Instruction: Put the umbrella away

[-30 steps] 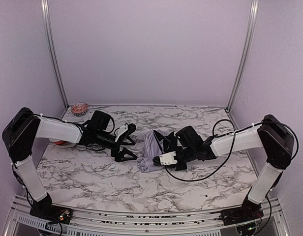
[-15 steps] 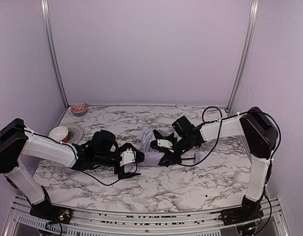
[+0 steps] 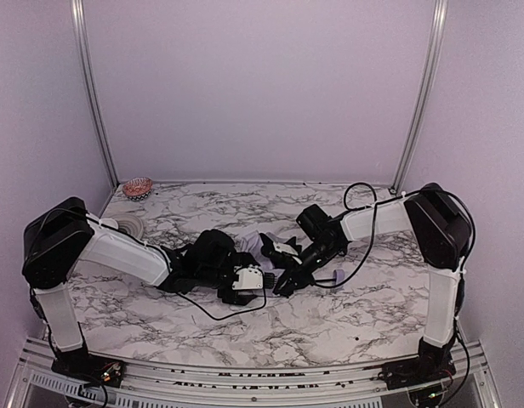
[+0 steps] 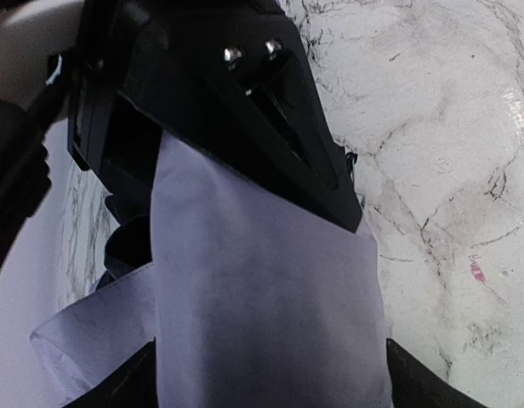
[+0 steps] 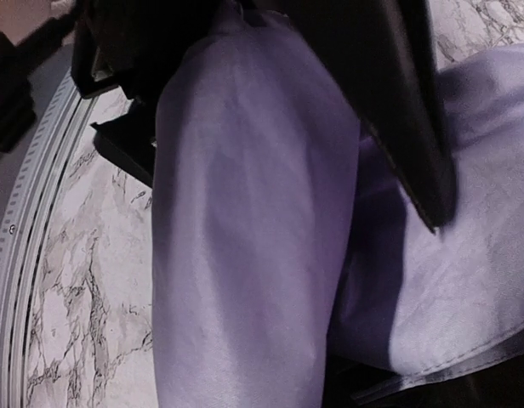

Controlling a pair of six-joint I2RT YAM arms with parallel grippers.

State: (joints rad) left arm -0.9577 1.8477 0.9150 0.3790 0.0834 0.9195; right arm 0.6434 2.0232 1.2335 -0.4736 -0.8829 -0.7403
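The right jaws are clenched on the umbrella and the left jaws are still closing on it, left gripper and right gripper meeting over it near the counter middle, so I judge they should gather the loose fabric evenly, without tugging apart.

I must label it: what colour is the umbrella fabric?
Pale lavender. The umbrella fabric shows best in the right wrist view, filling most of the frame.

No readable text, label, brand, number or sign anywhere.
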